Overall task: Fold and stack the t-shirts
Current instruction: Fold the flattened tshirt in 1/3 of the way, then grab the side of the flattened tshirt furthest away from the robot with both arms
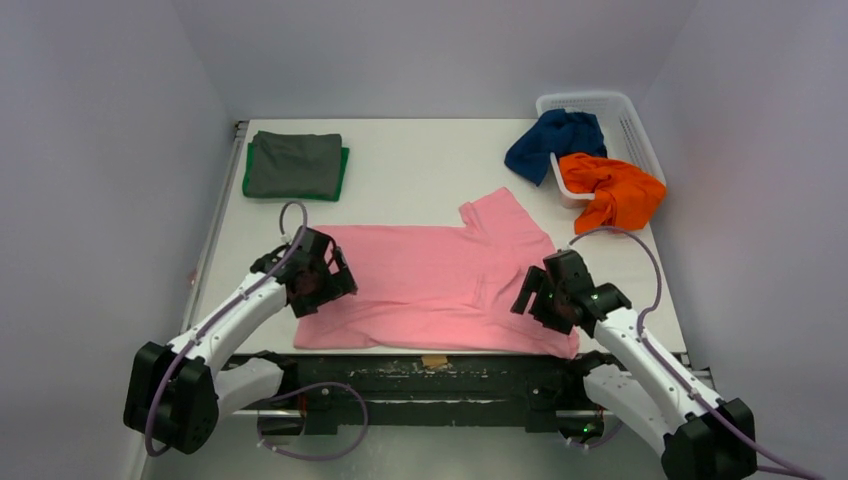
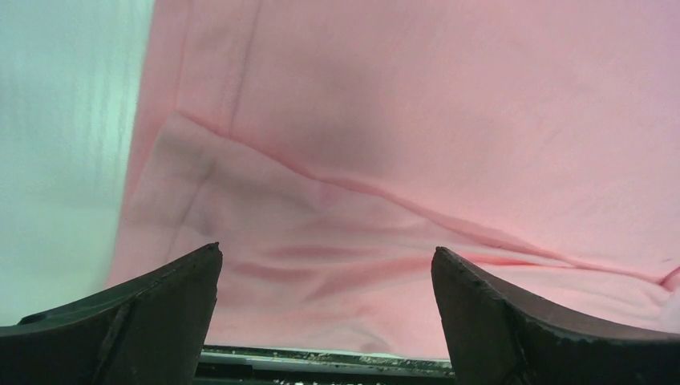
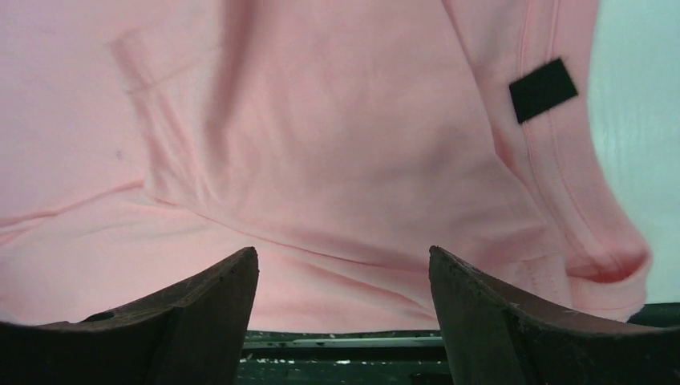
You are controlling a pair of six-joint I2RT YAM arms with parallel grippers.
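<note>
Pink t-shirt (image 1: 430, 285) is spread out mostly flat along the near edge of the counter (image 1: 420, 170). It's lying sideways, with one sleeve poking toward the far edge and a few soft creases running across it. The left gripper (image 2: 326, 247) sits over the shirt's left end near the near-left corner. Its fingers are spread wide with nothing between them but cloth below. The right gripper (image 3: 343, 249) is the same deal over the right end of the shirt: jaws apart and not holding anything. I honestly can't tell if either set of tips is actually touching the fabric. The right wrist view also shows a little black patch (image 3: 543, 89) next to a stitched seam of the shirt. Over at the far-left corner there's a folded dark grey t-shirt (image 1: 295, 162) sitting on top of a folded green t-shirt (image 1: 345, 172), which only peeks out around the edges. At the far-right corner is a white mesh basket (image 1: 630, 115), with the navy blue t-shirt (image 1: 555, 145) bunched up and hanging over its left rim and the orange t-shirt (image 1: 610, 190) bunched up and hanging over its near rim.
</note>
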